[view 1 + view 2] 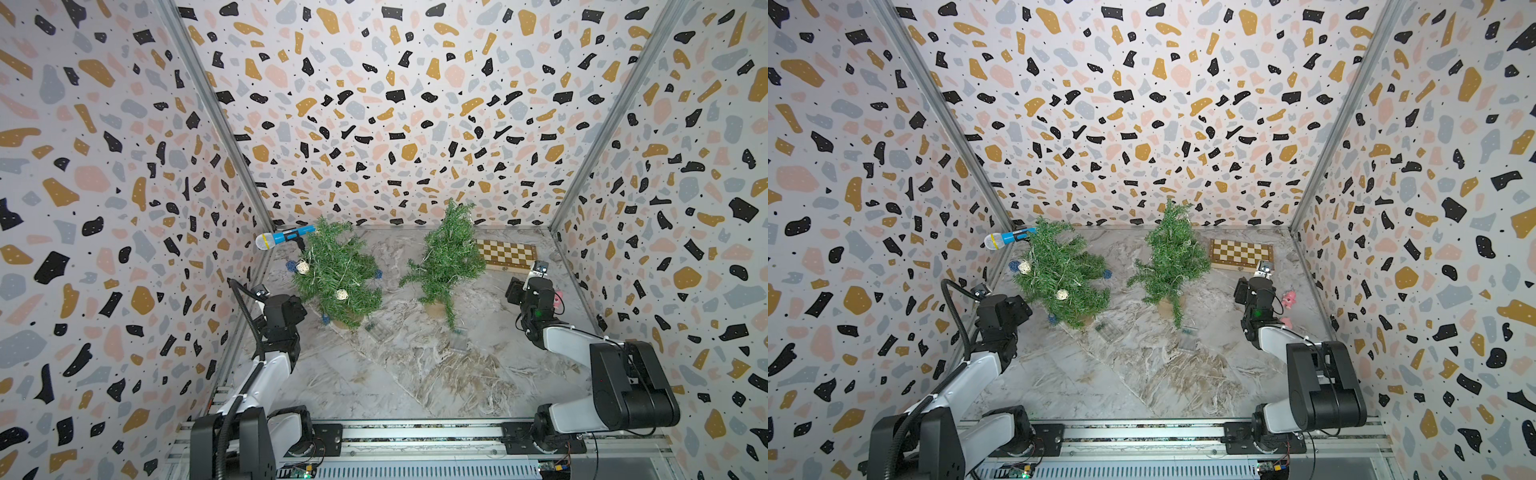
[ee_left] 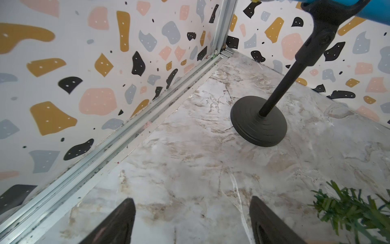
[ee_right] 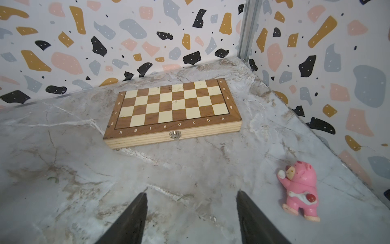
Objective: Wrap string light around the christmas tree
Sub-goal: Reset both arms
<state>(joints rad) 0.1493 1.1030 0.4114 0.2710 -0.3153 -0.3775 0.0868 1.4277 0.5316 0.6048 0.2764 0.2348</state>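
Two bristly green trees on the marble table [image 1: 415,382]. Left tree [image 1: 347,255] leans, long axis tipped toward the back-left corner, tip by the blue mic [image 1: 286,239]. Right tree [image 1: 449,253] is near upright, with one branch drooping forward. String light [image 1: 328,272]: thin pale wire, faint across the left tree's needles, full run unclear. Left gripper [image 2: 191,198] and right gripper [image 3: 192,192] are both spread wide and empty. Wooden chess box [image 3: 173,105] has a metal latch; its edges read h–a and 5–8.

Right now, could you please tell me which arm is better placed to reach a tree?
Left, probably: the left gripper is open with branches of the ornamented tree right beside it, while the right gripper, also open, faces the chessboard instead.
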